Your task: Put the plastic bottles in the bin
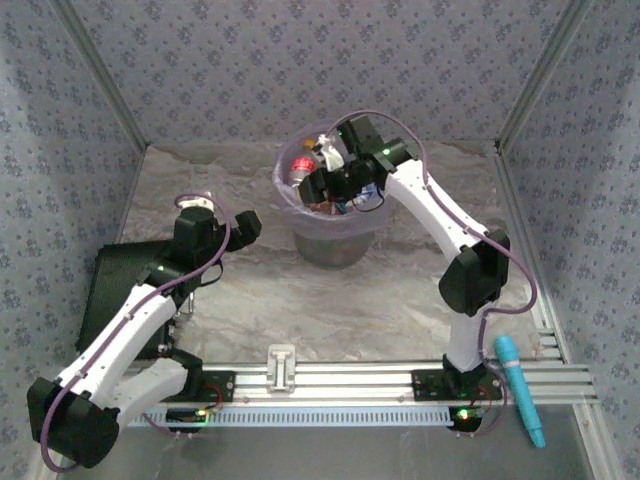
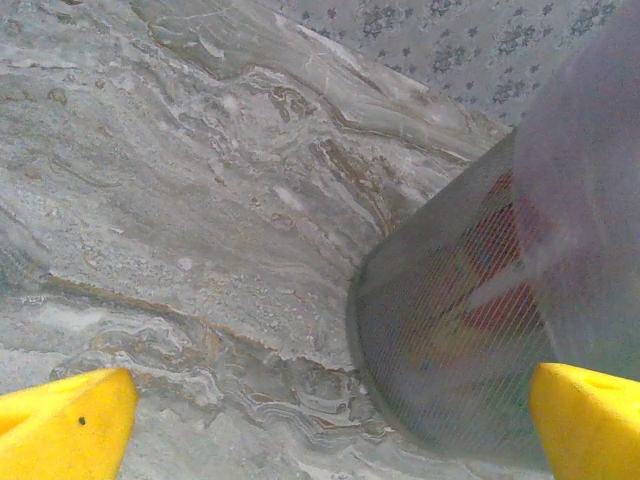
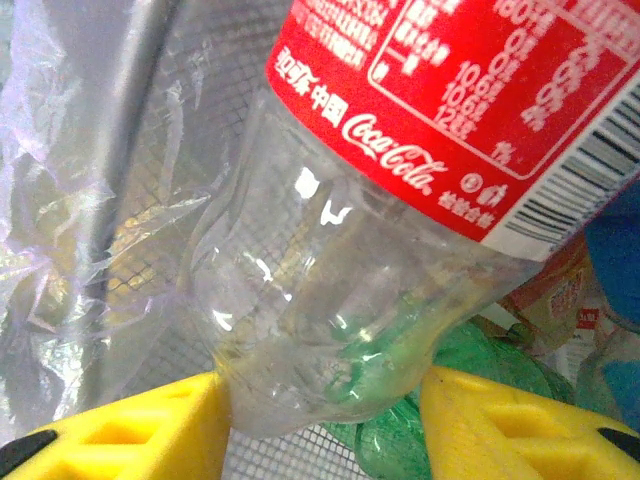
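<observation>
The bin (image 1: pixel 335 240), a round mesh bin with a pale lilac liner, stands at the middle back of the table. My right gripper (image 1: pixel 325 185) hangs over its mouth, shut on a clear plastic bottle (image 3: pixel 400 270) with a red Coca-Cola label. Its yellow fingers (image 3: pixel 130 440) pinch the bottle's lower end, inside the liner (image 3: pixel 60 200). Below it lie a green bottle (image 3: pixel 480 370) and other plastic bottles. My left gripper (image 1: pixel 197 208) is well above the table left of the bin, open, its fingers (image 2: pixel 70 420) wide apart with bare table between them. The bin's wall (image 2: pixel 450 340) is close on its right.
A black pad (image 1: pixel 110 290) lies at the left under the left arm. A teal pen-like tool (image 1: pixel 520 390) lies beside the right arm's base on the aluminium rail (image 1: pixel 350 380). Patterned walls close in the table on three sides.
</observation>
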Available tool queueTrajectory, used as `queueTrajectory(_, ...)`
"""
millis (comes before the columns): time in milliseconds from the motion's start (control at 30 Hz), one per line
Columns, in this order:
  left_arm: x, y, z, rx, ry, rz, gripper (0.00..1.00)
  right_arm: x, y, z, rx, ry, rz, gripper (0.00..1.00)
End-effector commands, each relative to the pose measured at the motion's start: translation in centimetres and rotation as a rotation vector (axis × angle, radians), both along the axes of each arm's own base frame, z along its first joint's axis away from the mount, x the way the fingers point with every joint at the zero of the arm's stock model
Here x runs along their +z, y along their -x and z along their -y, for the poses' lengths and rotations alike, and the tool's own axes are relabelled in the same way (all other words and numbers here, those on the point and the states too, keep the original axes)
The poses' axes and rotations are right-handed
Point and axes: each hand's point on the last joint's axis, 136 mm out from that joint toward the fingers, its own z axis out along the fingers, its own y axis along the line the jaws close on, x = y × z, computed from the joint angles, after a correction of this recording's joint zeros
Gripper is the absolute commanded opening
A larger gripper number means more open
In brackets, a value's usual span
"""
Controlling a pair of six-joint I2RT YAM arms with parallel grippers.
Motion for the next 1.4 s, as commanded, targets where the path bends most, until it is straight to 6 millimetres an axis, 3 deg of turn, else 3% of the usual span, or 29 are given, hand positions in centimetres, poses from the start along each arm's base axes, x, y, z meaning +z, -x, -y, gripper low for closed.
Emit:
queueTrajectory(0, 1.4, 0.0, 0.1, -0.021, 0.005, 0.028, 1.00, 0.8, 0.0, 0.1, -0.041, 0.076, 0.048, 0.54)
queueTrajectory(100, 1.3, 0.0, 0.1, -0.020, 0.002, 0.026, 1.00, 1.9, -1.4, 1.6, -0.124, 0.180, 0.172, 0.57)
queueTrajectory(267, 2.0, -0.7, 0.0, -0.022, -0.019, 0.045, 1.00, 5.1, -1.8, 3.0, -0.157, 0.189, 0.279, 0.67)
queueTrajectory(467, 3.6, -2.4, -0.8, -0.020, -0.134, 0.063, 1.00, 11.4, -2.1, 6.5, -0.221, 0.109, 0.422, 0.76)
queueTrajectory(567, 3.9, -3.2, -2.7, 0.021, -0.251, 0.079, 1.00, 13.6, -2.6, 10.3, -0.296, 0.091, 0.478, 0.87)
queueTrajectory(633, 3.9, -3.5, -4.7, 0.074, -0.326, 0.077, 1.00, 14.5, -3.1, 13.8, -0.373, 0.093, 0.524, 1.00)
queueTrajectory(733, 3.2, -3.6, -7.6, 0.143, -0.385, 0.059, 1.00, 14.5, -3.6, 19.3, -0.508, 0.118, 0.563, 1.00)
queueTrajectory(833, 1.8, -3.5, -10.5, 0.212, -0.422, 0.024, 1.00, 12.3, -4.1, 25.3, -0.643, 0.202, 0.574, 1.00)
queueTrajectory(933, -0.1, -2.9, -13.3, 0.294, -0.480, -0.012, 1.00, 7.1, -4.2, 31.2, -0.786, 0.348, 0.522, 1.00)
queueTrajectory(1000, -1.2, -2.8, -14.7, 0.334, -0.516, -0.009, 1.00, 4.0, -4.3, 33.8, -0.852, 0.389, 0.529, 1.00)
queueTrajectory(1133, -3.6, -3.2, -16.1, 0.358, -0.552, 0.018, 1.00, -2.9, -4.4, 36.6, -0.915, 0.473, 0.544, 1.00)
queueTrajectory(1300, -6.5, -4.3, -16.2, 0.334, -0.585, 0.042, 1.00, -9.1, -4.8, 38.0, -0.962, 0.539, 0.533, 1.00)
queueTrajectory(1367, -7.5, -4.9, -16.1, 0.323, -0.592, 0.056, 1.00, -10.6, -5.1, 38.1, -0.969, 0.547, 0.559, 1.00)
